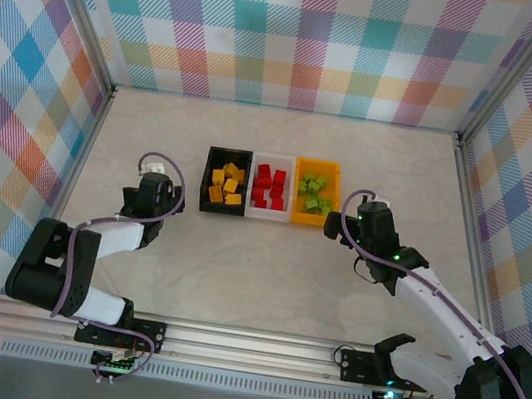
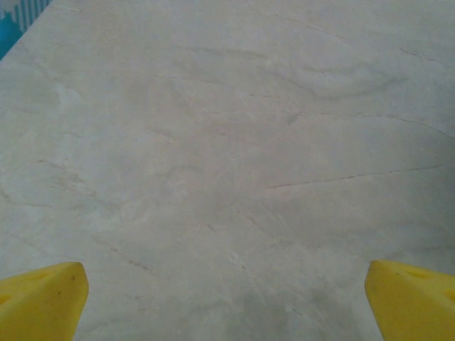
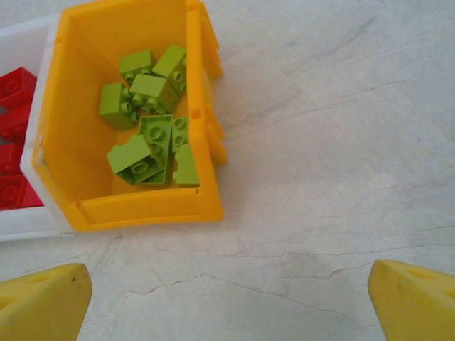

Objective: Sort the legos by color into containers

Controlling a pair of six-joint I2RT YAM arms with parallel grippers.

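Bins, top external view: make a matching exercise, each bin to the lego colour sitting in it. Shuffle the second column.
Column A
1. black bin
2. white bin
3. orange bin

Column B
a. lime green legos
b. yellow-orange legos
c. red legos

Pairs: 1-b, 2-c, 3-a
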